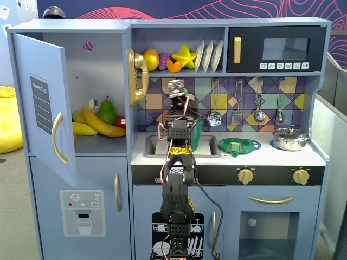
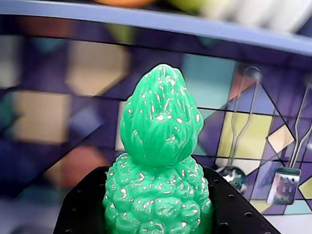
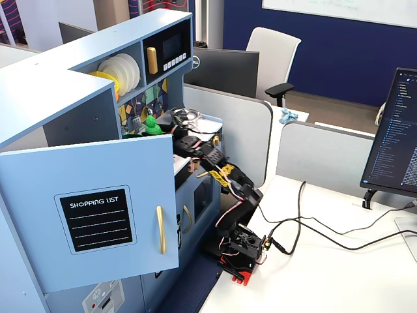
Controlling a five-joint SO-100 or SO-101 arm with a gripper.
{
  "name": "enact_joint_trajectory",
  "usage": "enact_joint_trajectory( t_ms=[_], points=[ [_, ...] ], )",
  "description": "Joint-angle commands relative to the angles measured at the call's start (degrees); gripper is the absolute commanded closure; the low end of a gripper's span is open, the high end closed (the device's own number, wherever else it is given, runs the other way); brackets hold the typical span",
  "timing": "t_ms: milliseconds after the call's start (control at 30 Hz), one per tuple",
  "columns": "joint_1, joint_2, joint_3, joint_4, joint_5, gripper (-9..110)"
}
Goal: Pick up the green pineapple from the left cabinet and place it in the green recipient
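Note:
My gripper (image 2: 158, 204) is shut on the green pineapple (image 2: 158, 161), which stands crown-up between the black jaws. In a fixed view the gripper (image 3: 158, 124) holds the pineapple (image 3: 151, 125) high in front of the tiled backsplash, over the sink area. In the front fixed view the raised wrist (image 1: 177, 89) hides the pineapple. The dark-green ribbed recipient (image 1: 198, 125) stands below, partly hidden behind the arm. The left cabinet (image 1: 100, 70) stands with its blue door (image 1: 40, 108) swung open; the door also shows in the side fixed view (image 3: 91, 208).
Bananas (image 1: 100, 123) and a green pear (image 1: 107, 111) lie in the open cabinet. A flat green dish (image 1: 238, 145) and a metal pot (image 1: 290, 138) sit on the counter to the right. Utensils (image 1: 237, 103) hang on the backsplash. A shelf with fruit (image 1: 173, 58) is above the gripper.

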Motion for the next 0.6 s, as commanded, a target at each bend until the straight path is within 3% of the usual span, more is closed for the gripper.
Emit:
enact_joint_trajectory(
  t_ms=[0, 333, 567],
  points=[
    [1.5, -7.8, -7.3, -7.0, 2.5, 101],
    [0.0, -23.4, -18.0, -9.5, 1.8, 101],
    [0.5, -27.1, -19.9, -8.8, 6.2, 77]
  ],
)
